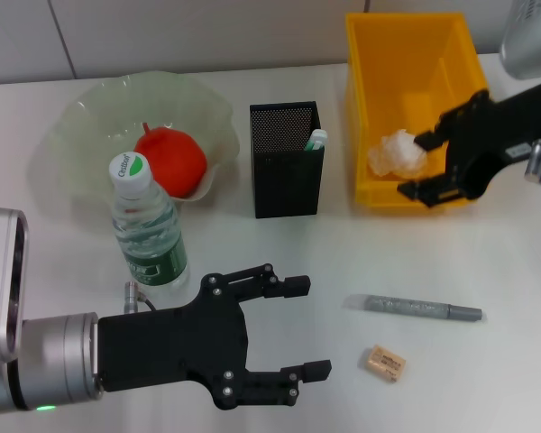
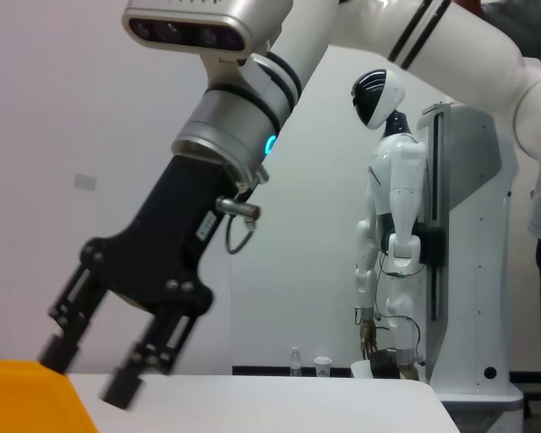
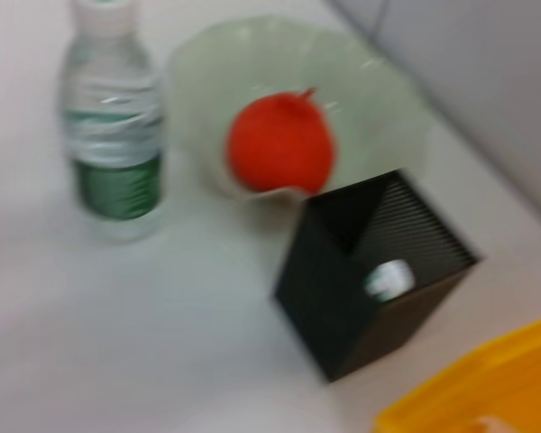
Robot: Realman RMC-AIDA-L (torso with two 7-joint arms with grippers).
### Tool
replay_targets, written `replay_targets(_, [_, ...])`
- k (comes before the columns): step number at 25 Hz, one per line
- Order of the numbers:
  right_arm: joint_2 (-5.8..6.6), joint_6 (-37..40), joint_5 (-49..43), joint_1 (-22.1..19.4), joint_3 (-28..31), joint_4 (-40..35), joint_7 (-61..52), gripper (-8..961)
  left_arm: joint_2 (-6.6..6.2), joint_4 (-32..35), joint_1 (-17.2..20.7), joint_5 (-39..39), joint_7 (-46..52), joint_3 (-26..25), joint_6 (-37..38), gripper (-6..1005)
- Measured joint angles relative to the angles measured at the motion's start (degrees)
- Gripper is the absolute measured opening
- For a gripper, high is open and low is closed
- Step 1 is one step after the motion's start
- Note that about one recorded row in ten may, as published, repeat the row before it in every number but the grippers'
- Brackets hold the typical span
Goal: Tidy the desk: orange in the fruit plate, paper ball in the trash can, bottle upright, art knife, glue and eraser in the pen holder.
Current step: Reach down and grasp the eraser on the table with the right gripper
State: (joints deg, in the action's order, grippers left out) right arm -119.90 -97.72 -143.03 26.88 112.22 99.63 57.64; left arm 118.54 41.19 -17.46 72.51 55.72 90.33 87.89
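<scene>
So here's what can be counted on the desk: one orange [image 1: 170,160] in one fruit plate [image 1: 81,122], one bottle [image 1: 145,224], one pen holder [image 1: 286,171] with one glue stick [image 1: 316,139], one yellow bin [image 1: 406,63] with one paper ball [image 1: 397,152], one art knife [image 1: 413,308], one eraser [image 1: 385,363].

Bottle [image 1: 147,225] cap: green-white logo, possibly "C'estbon"; green body label illegible.

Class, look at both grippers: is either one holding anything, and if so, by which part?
Nothing is held. The left gripper is open above the table near the bottle; the right gripper is open over the yellow bin, paper ball lying free inside.
</scene>
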Motion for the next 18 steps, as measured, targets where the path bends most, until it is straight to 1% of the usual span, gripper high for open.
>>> replay_targets(3, [0.91,-4.0,1.0,1.6,-1.5,-1.5,-1.1,624,-0.01,-0.1,0.2,0.0,0.0,0.0,0.0,801])
replay_targets(7, [1.37,-5.4,1.9,1.7,-3.5,-2.2,-1.0,624,-0.09,-0.1,0.5,0.0,0.4,0.1,0.2,801])
replay_targets(14, [1.91,-6.8,1.7,2.4,-9.1,-4.4,-1.4,625,-0.16,-0.2,0.5,1.0,1.5,0.4,0.3,800])
replay_targets(18, [2.04,-7.0,1.2,2.9,-11.2,-5.6,-1.6,624,-0.09,-0.2,0.6,1.7,1.9,0.1,0.0,801])
